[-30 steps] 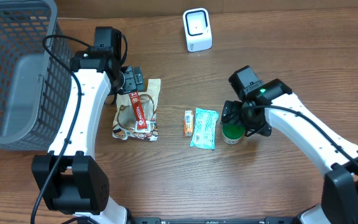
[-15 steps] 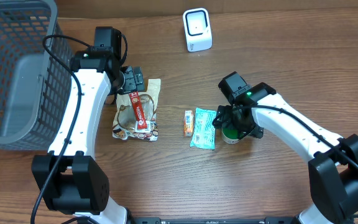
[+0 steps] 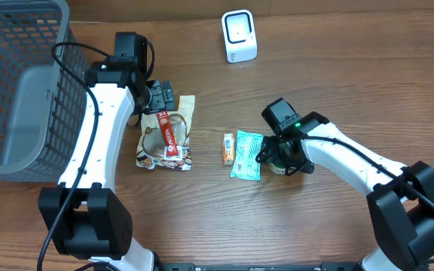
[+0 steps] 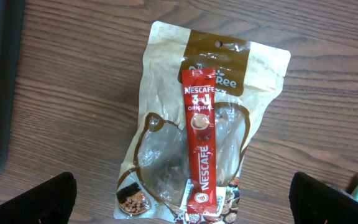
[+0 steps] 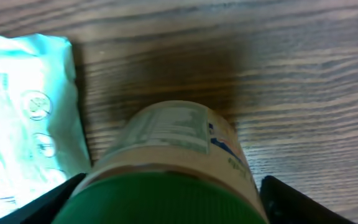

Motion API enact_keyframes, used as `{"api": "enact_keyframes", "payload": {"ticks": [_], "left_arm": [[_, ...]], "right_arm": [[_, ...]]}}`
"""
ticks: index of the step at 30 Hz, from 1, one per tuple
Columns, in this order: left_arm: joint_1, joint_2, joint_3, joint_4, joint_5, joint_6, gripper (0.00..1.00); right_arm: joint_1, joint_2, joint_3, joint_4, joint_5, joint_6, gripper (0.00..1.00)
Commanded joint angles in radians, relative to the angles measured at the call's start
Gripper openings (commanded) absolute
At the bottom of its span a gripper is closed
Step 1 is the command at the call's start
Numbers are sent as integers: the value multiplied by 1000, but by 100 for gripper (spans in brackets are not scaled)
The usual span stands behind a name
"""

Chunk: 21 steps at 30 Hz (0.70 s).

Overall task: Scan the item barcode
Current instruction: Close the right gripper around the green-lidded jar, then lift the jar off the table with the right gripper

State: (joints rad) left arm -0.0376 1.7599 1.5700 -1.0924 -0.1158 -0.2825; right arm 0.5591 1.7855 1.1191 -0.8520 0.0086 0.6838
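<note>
Two fingers of my right end effector (image 3: 279,155) straddle the green-capped bottle (image 5: 166,134), which stands nearer me than the scanner (image 3: 239,36) and to its right, ready for carrying there. Whether they grip it I cannot tell. My left end effector (image 4: 182,199) hangs released over the snack pouch (image 4: 160,112), left of the scanner.

White arm shells (image 3: 96,128), black joints (image 3: 126,47), black cables (image 3: 66,51), green light (image 3: 297,126)

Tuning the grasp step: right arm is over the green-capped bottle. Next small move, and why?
Probably close the right gripper on the green-capped bottle: its fingers straddle the cap with a gap showing on one side, so the bottle on the table is bracketed but not yet held.
</note>
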Motion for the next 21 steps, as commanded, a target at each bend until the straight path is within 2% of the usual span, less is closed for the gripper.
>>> {"api": "enact_keyframes", "payload": {"ticks": [1, 4, 6, 9, 13, 15, 19, 21], "left_arm": [[-2, -21, 15, 0, 4, -10, 100], [-2, -21, 15, 0, 4, -10, 100], [-2, -21, 15, 0, 4, -10, 100], [-2, -21, 15, 0, 4, -10, 100], [-2, -21, 15, 0, 4, -10, 100], [-2, -21, 15, 0, 4, -10, 100], [-2, -21, 15, 0, 5, -10, 100], [-2, -21, 15, 0, 5, -10, 100]], "right_arm": [[2, 5, -18, 10, 17, 8, 82], [2, 5, -19, 8, 17, 8, 74], [2, 5, -18, 6, 16, 8, 64], [-4, 4, -14, -2, 17, 8, 62], [-44, -7, 64, -131, 16, 8, 51], [-67, -19, 114, -197, 8, 8, 39], [-107, -46, 201, -285, -126, 8, 22], [-122, -54, 219, -285, -263, 8, 22]]}}
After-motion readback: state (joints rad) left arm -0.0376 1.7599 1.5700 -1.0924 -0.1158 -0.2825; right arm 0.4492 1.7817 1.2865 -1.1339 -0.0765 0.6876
